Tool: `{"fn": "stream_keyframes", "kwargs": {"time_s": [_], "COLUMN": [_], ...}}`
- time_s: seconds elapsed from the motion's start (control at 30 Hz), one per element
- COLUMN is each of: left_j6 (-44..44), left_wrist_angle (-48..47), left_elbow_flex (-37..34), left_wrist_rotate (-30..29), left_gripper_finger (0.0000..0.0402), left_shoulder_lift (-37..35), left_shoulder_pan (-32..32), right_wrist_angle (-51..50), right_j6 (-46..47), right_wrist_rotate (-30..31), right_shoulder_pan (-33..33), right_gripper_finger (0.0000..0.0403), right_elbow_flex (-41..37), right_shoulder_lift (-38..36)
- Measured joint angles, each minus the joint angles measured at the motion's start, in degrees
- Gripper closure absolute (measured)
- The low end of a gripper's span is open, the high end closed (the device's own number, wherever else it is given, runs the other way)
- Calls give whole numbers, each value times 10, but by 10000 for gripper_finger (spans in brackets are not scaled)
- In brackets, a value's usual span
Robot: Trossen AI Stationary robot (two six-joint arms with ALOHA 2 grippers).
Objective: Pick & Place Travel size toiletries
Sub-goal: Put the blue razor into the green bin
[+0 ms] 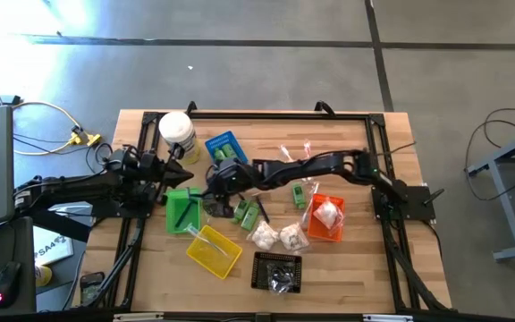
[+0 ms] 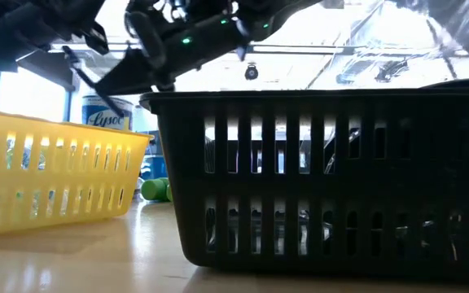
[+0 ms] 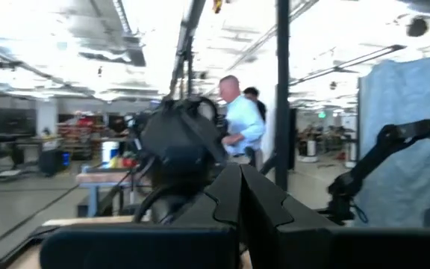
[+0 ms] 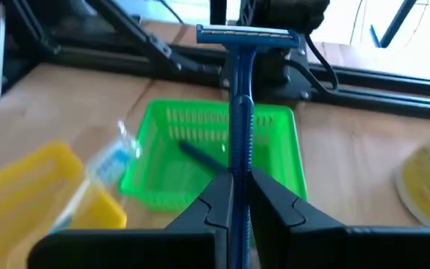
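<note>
My right gripper reaches across the table from the right and is shut on a blue razor. It hangs over the green basket, which has a black comb in it. In the high view this gripper is just right of the green basket. White puffy packets and green bottles lie on the table between the baskets. My left gripper is shut, holds nothing and points up into the room from the table's left side. My right gripper pinches the razor's blue handle between its two fingers. The fingers slant down from the table's right side and lie along the handle. The razor sticks out past the fingertips with its head foremost, lifted clear above the green basket.
A yellow basket holds a clear-wrapped stick. A black basket stands at the near edge, an orange one with a packet on the right, and a blue one and the white jar at the back. People stand in the room beyond.
</note>
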Motion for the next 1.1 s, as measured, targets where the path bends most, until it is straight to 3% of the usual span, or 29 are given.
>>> {"fn": "stream_keyframes", "kwargs": {"time_s": [0.3,0.43,1.1], "left_j6": [-15,-16,-16], "left_wrist_angle": [-1,-2,-3], "left_elbow_flex": [0,0,0], "left_wrist_rotate": [13,13,6], "left_gripper_finger": [402,402,402], "left_shoulder_lift": [0,0,1], "left_shoulder_pan": [0,0,0], "right_wrist_angle": [55,79,165], "right_j6": [50,54,243], "right_wrist_rotate": [-39,-39,22], "right_shoulder_pan": [10,15,19], "right_gripper_finger": [382,382,382], "right_elbow_flex": [94,95,94], "right_shoulder_lift": [75,94,140]}}
